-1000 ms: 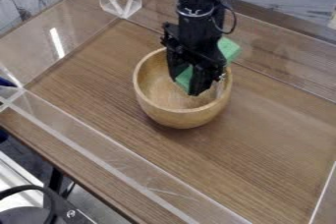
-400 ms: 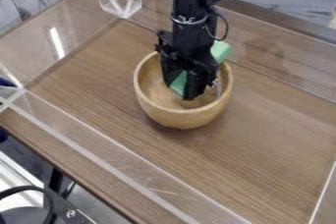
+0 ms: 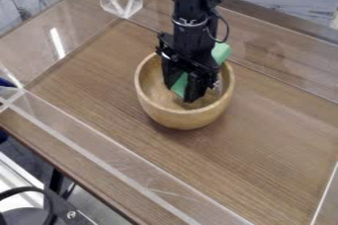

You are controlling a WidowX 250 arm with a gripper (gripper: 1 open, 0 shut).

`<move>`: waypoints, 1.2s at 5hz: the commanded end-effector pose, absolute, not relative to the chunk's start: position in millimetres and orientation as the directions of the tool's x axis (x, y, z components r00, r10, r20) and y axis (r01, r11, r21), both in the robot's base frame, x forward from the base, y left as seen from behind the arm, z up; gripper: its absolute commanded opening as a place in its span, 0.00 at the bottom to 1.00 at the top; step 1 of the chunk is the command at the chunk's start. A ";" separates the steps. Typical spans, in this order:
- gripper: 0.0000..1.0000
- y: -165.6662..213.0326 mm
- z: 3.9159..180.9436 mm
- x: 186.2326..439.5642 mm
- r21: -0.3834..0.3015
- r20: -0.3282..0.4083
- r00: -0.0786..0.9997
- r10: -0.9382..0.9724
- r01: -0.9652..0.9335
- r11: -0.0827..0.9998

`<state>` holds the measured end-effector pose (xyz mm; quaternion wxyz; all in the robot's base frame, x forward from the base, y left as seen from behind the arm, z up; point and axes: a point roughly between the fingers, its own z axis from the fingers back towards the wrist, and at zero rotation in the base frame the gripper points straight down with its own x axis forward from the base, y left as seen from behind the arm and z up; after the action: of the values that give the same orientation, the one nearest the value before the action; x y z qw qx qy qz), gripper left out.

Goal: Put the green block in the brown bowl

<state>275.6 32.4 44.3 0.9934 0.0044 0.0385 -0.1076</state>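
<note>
The brown bowl [image 3: 153,109] stands in the middle of the wooden table, round and light brown with thick walls. My black gripper [image 3: 192,91] reaches straight down into it, its fingertips low inside the bowl's hollow. The green block [image 3: 226,51] is clamped between the fingers: it sticks out to the right above the bowl's far rim, tilted, and a little more green shows between the fingers lower down. The gripper is shut on the block. Most of the block and the bowl's floor beneath are hidden by the gripper.
Clear acrylic walls [image 3: 27,96] fence the wooden table on all sides. A clear folded plastic piece [image 3: 119,0] stands at the back left. Black cables [image 3: 34,204] hang below the table's front-left edge.
Over the last second the gripper with the green block shifted slightly left and down into the bowl. It has held still since the later of the two earlier frames.
</note>
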 end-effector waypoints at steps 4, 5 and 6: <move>0.00 37.2 55.0 290.0 0.004 -0.037 0.981 -0.188 0.189 0.982; 0.00 37.3 56.1 290.1 0.001 -0.038 0.982 -0.184 0.184 0.983; 0.00 37.5 56.8 290.5 -0.002 -0.040 0.983 -0.180 0.180 0.984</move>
<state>278.4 34.3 43.6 0.9944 -0.0049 0.0483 -0.0936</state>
